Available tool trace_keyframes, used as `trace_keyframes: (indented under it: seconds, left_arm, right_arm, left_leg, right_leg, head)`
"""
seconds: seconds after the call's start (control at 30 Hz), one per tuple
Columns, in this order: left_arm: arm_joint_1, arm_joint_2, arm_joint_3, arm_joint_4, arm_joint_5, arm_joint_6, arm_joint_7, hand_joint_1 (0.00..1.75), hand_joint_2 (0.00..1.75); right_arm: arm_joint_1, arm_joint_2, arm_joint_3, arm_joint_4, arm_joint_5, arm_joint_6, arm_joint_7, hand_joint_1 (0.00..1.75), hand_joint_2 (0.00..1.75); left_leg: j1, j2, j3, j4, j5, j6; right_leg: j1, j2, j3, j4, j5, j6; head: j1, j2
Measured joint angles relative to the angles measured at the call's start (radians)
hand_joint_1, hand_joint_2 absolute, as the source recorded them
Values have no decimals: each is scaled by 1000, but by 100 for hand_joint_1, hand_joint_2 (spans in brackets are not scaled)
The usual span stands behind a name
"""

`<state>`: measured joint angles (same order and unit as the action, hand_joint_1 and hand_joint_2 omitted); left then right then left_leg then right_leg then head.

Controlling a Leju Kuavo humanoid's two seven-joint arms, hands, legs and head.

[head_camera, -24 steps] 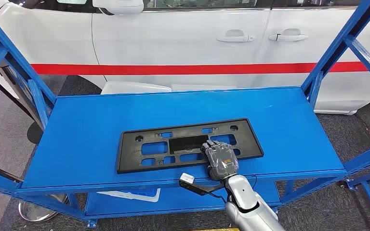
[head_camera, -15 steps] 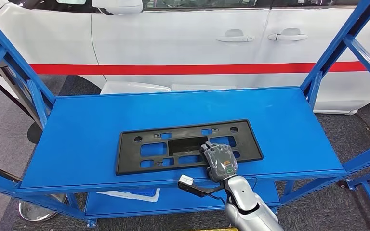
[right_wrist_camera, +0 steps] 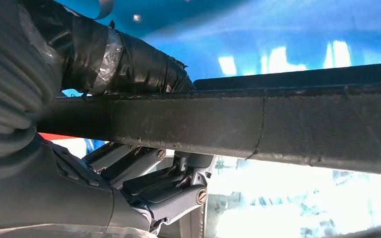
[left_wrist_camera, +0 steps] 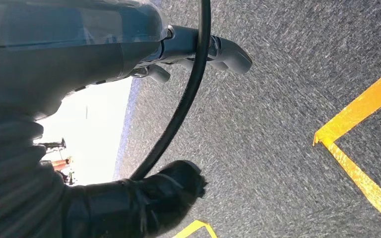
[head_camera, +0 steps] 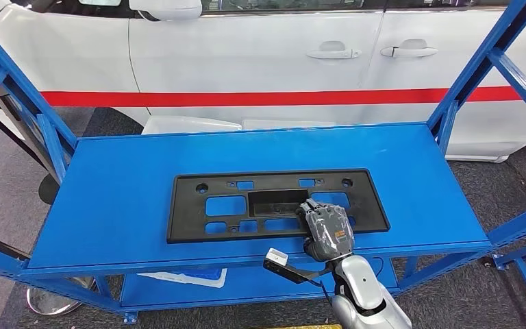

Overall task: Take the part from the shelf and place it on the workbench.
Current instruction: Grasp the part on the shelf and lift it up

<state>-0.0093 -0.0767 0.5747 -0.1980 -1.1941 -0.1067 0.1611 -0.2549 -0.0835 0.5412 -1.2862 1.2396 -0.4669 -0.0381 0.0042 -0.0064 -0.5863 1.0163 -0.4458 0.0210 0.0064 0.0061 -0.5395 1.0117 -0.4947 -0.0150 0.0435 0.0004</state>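
The part (head_camera: 274, 179) is a flat black plastic plate with several cutouts, held lengthwise just above the blue shelf (head_camera: 109, 178). My right hand (head_camera: 329, 229) reaches over the shelf's front edge and grips the part's near long edge, right of its middle. The right wrist view shows that edge as a black bar (right_wrist_camera: 278, 124), with the taped thumb (right_wrist_camera: 129, 59) on one face and the fingers (right_wrist_camera: 168, 188) on the other. In the left wrist view, my left hand (left_wrist_camera: 79, 44) hangs over grey carpet, its fingers (left_wrist_camera: 223, 49) stretched out and holding nothing.
A white car (head_camera: 260, 62) with a red stripe stands close behind the shelf. Blue slanted uprights (head_camera: 479, 68) (head_camera: 20, 89) frame both ends. A white item (head_camera: 185, 277) lies on the lower shelf. Yellow tape (left_wrist_camera: 357, 124) marks the carpet.
My right hand has risen a little, and the black part has come up with it. It now looks slightly larger and squarer to the shelf.
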Motion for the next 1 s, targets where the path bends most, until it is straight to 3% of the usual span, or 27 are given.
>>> trace_keyframes:
  seconds: [0.1, 0.3, 0.37, 0.47, 0.5, 0.53, 0.57, 0.63, 0.67, 0.73, 0.83, 0.9, 0.97, 1.0]
  left_arm:
    - [0, -1, 6, 0, -1, -21, 20, 0, 175]
    - [2, -11, 9, 0, -26, -30, 61, 0, 175]
    - [2, -18, 9, 0, -34, -30, 67, 0, 175]
    - [2, -24, 9, 0, -43, -31, 69, 0, 175]
    - [2, -24, 9, 0, -44, -31, 69, 0, 175]
    - [2, -25, 9, 0, -44, -31, 69, 0, 175]
    - [2, -25, 9, 0, -45, -31, 69, 0, 175]
    - [2, -25, 9, 0, -49, -31, 69, 0, 175]
    - [1, -25, 9, 0, -51, -30, 70, 0, 175]
    - [1, -25, 9, 0, -52, -29, 71, 0, 175]
    - [3, -25, 10, 0, -52, -28, 71, 0, 175]
    - [3, -25, 10, 0, -53, -28, 71, 0, 175]
    - [1, -25, 10, 0, -53, -28, 72, 0, 175]
    - [1, -25, 10, 0, -53, -28, 72, 0, 175]
  right_arm:
    - [17, -20, -8, -65, 6, -11, -2, 175, 175]
    - [31, -99, -44, -244, -19, 18, -25, 175, 175]
    - [36, -126, -61, -296, -38, 26, -45, 175, 175]
    - [47, -152, -75, -338, -47, 28, -61, 175, 175]
    - [53, -158, -77, -345, -47, 28, -62, 175, 175]
    - [59, -162, -78, -351, -48, 28, -62, 175, 175]
    - [63, -167, -79, -355, -48, 29, -63, 175, 175]
    - [65, -174, -82, -362, -48, 29, -65, 175, 175]
    - [67, -176, -83, -365, -49, 29, -66, 175, 175]
    - [69, -178, -86, -370, -49, 29, -67, 175, 175]
    - [72, -181, -89, -376, -49, 29, -68, 175, 175]
    - [72, -181, -90, -379, -49, 29, -68, 175, 175]
    - [73, -181, -91, -382, -49, 29, -69, 175, 175]
    - [74, -181, -91, -382, -49, 29, -69, 175, 175]
  left_leg:
    - [0, 0, 0, 0, 0, 0]
    - [-1, 1, 2, -3, 5, 20]
    - [7, 4, 7, -22, 16, 28]
    - [10, 9, 4, -28, 22, 32]
    - [11, 9, 2, -26, 22, 31]
    - [13, 9, -1, -22, 23, 29]
    - [16, 8, -5, -18, 23, 25]
    - [23, 7, -14, -4, 20, 12]
    - [25, 6, -18, 3, 20, 3]
    - [23, 3, -26, 10, 25, -15]
    - [25, 1, -39, 18, 24, -37]
    - [27, 3, -67, 84, -40, -42]
    - [25, 4, -107, 210, -129, -42]
    - [23, 3, -119, 264, -155, -41]
  right_leg:
    - [0, 0, 0, 0, 0, 0]
    - [-5, 0, 3, -2, 1, 18]
    - [-4, -1, -13, 38, -35, 24]
    - [-14, -1, -89, 215, -134, 36]
    - [-21, -1, -107, 259, -146, 42]
    - [-27, -2, -109, 267, -137, 47]
    - [-33, -2, -93, 238, -110, 53]
    - [-43, -3, -26, 107, -49, 65]
    - [-43, 0, -2, 59, -28, 65]
    - [-38, 7, 9, 26, -21, 54]
    - [-36, 6, -11, 27, -7, 22]
    - [-35, 2, -28, 24, 9, 1]
    - [-27, -1, -49, 25, 25, -11]
    - [-22, -3, -60, 26, 32, -14]
  head:
    - [0, 0]
    - [0, 0]
    - [0, 0]
    - [0, 0]
    - [1, 0]
    - [0, 0]
    - [1, 0]
    - [1, 0]
    - [0, 0]
    - [0, 0]
    - [-1, 0]
    - [-1, 0]
    - [-2, 0]
    - [-2, 0]
